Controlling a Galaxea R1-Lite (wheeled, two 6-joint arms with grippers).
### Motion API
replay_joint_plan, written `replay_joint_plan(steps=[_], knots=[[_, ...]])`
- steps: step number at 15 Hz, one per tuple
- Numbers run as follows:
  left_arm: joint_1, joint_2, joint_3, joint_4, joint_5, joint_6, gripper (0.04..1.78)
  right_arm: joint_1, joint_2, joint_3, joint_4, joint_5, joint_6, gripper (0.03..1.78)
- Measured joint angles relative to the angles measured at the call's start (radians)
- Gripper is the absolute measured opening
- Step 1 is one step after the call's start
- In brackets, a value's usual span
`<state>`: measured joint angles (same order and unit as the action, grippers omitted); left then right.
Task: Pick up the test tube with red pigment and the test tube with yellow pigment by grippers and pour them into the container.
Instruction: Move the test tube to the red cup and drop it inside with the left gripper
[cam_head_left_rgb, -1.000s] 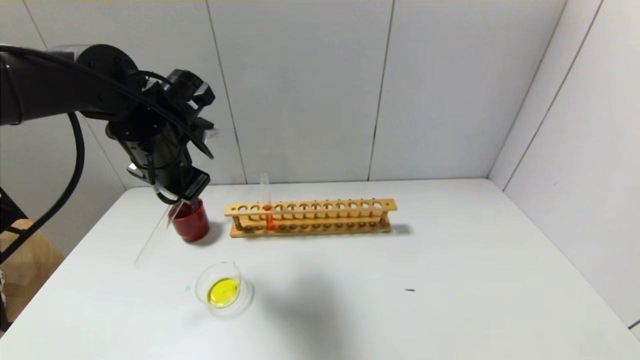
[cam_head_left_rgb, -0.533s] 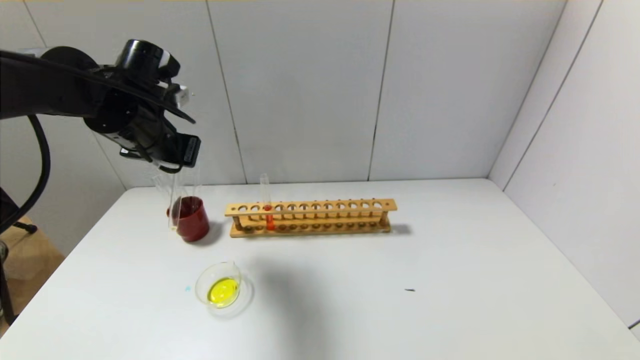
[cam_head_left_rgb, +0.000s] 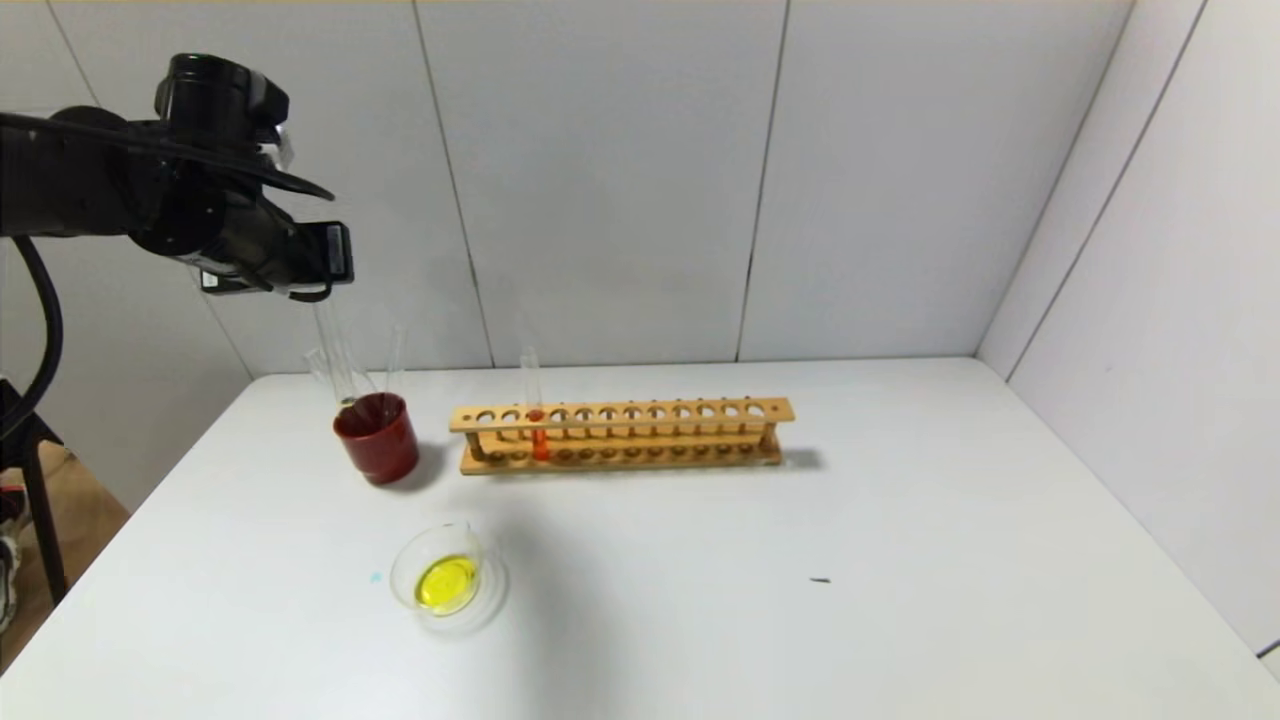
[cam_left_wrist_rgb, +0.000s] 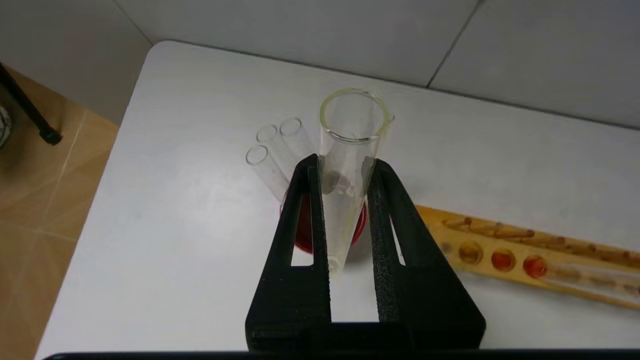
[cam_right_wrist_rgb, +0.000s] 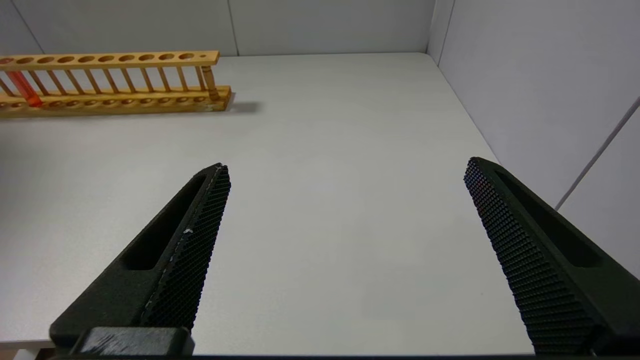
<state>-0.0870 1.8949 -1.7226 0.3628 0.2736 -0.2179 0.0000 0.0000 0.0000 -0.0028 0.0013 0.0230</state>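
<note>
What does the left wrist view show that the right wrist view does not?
Only the left wrist view shows the left claw shut on an emptied clear tube above the dark red cup, where three more clear tubes lean. Only the right wrist view shows the right claw, open above bare table. Both show the wooden rack holding the test tube with red pigment.

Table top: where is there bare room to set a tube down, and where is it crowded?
Bare: the wide stretch of table in front of and to the right of the wooden rack, under the open right gripper. Crowded: the left end, where the red cup, glass dish and rack sit close, with the left gripper holding an empty tube over the cup.
</note>
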Motion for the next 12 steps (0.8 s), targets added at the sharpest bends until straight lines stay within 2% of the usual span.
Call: replay_joint_plan(steps=[4, 12], knots=[[0.039, 0.046, 0.036, -0.124, -0.007, -0.016, 0.29, 0.0, 0.0, 0.0, 0.0, 0.0, 0.0, 1.71], [0.049, 0.117, 0.101, -0.259, -0.01, -0.029, 0.29, 0.0, 0.0, 0.0, 0.0, 0.0, 0.0, 1.71]])
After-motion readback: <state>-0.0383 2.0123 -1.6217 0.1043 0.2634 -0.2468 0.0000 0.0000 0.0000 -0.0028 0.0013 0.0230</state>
